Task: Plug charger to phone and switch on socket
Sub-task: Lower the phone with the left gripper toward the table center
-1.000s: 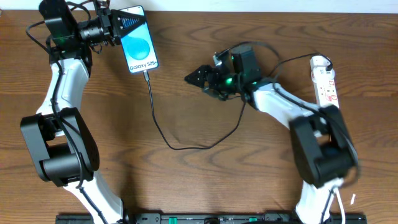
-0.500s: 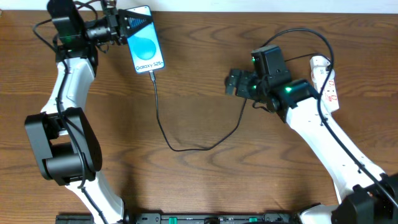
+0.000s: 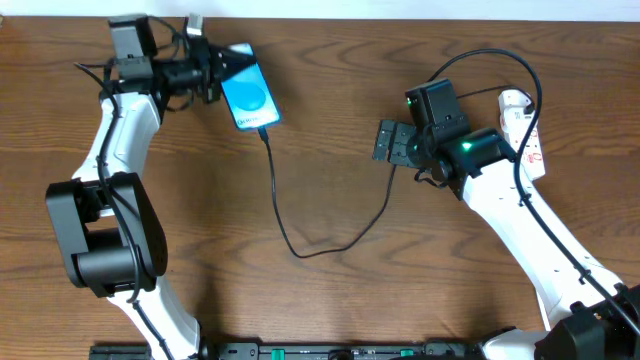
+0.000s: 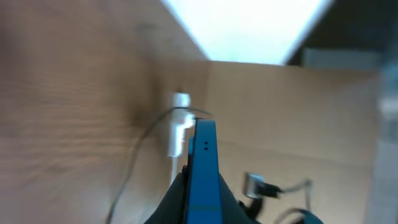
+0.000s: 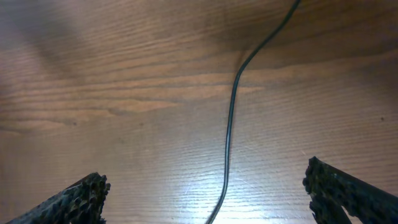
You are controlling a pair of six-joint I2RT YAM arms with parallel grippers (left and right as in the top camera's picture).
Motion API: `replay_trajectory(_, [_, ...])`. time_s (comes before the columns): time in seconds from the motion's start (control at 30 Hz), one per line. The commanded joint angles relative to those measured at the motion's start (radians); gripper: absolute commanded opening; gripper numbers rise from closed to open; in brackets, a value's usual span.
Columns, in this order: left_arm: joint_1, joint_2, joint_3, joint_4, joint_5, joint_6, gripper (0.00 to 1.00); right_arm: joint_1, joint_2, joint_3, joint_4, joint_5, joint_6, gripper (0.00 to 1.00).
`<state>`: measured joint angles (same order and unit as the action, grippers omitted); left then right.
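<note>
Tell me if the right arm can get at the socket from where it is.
Probably yes. The right gripper is open and empty, and the socket lies right beside that arm; only a thin black cable arcs over it.

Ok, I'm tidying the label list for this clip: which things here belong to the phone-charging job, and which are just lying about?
Part of the job:
phone
charger cable, running to the phone's lower end
socket, partly hidden

Just there:
wooden table
black rail along its near edge
</note>
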<state>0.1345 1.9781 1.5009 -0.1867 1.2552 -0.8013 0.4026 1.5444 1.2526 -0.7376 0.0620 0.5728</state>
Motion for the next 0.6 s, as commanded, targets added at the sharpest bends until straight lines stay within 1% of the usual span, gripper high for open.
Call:
replay_trajectory(0.0, [0.003, -0.031, 0.008, -0.124, -0.124, 0.214, 0.07, 0.005, -0.013, 0.001, -0.005, 0.019, -0.014, 0.99])
replay_trajectory(0.13, [-0.002, -0.031, 0.008, -0.336, -0.249, 0.361, 0.07, 0.005, -0.013, 0.001, -0.006, 0.019, -0.013, 0.99])
replay_trajectory(0.23, [-0.015, -0.031, 0.008, -0.467, -0.368, 0.439, 0.07, 0.005, -0.013, 0.001, -0.005, 0.023, -0.013, 0.99])
replay_trajectory(0.3, [-0.031, -0.031, 0.008, -0.529, -0.453, 0.470, 0.07, 0.005, -0.013, 0.001, -0.006, 0.023, -0.013, 0.99])
replay_trajectory(0.43, [-0.077, -0.031, 0.008, -0.596, -0.566, 0.499, 0.07, 0.005, -0.013, 0.001, -0.006, 0.026, -0.013, 0.99])
replay_trajectory(0.57, [-0.128, -0.031, 0.008, -0.608, -0.638, 0.502, 0.08, 0.005, -0.013, 0.001, -0.011, 0.026, -0.013, 0.99])
